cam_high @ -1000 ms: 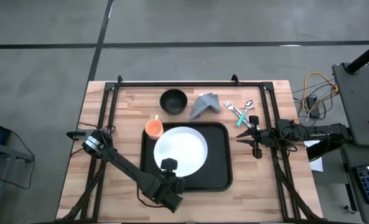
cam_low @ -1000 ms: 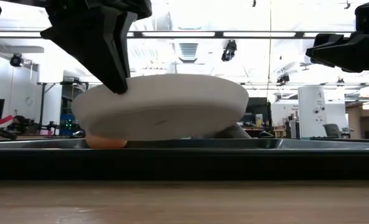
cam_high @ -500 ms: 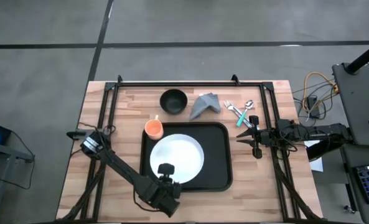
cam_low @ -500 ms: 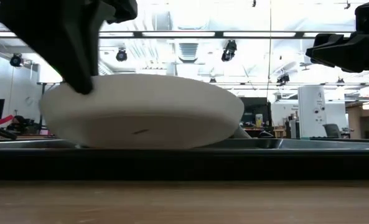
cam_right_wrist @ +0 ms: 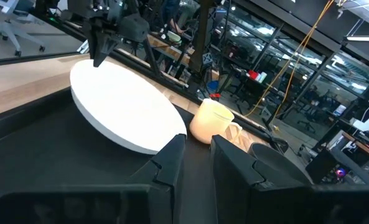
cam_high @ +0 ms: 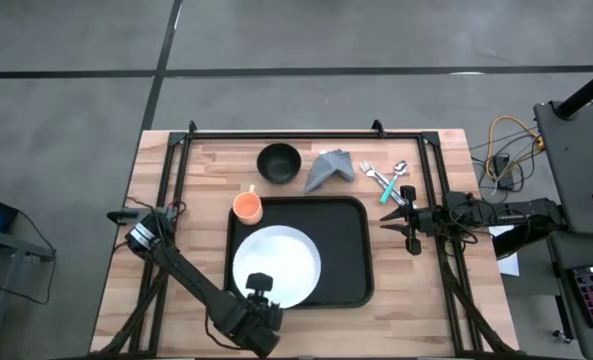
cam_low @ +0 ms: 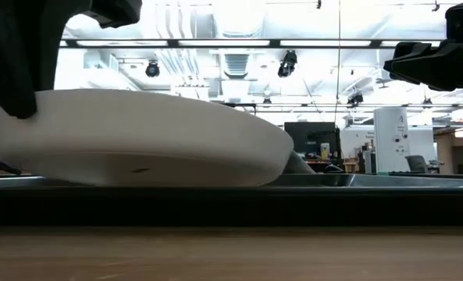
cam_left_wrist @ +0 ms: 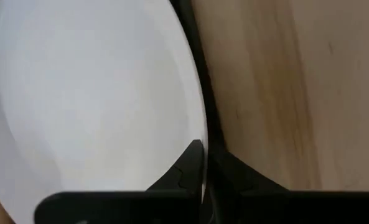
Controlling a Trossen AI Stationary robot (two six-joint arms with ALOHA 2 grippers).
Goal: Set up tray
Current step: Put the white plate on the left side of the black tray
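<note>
In the lower centre of the overhead frame, the left gripper (cam_high: 261,287) pinches the near rim of a round white plate (cam_high: 277,265) tilted on the large black rectangular tray (cam_high: 351,255), a positioning step that next calls for lowering it flat and letting go.

two dark, near-black jointed arms built of slim tubular links and blocky joint housings. left arm (cam_high: 191,280): a pale silver-grey band at its base joint, a long straight black link, then a bulky angular wrist block. right arm (cam_high: 496,215): a chain of compact black housings with glossy highlights and thin dark cables along it. left gripper (cam_high: 261,287): matte black, boxy. right gripper (cam_high: 408,222): two flat matte-black fingers (cam_right_wrist: 165,163) with stepped, angular inner edges, mounted on a wide black crossbar.
</note>
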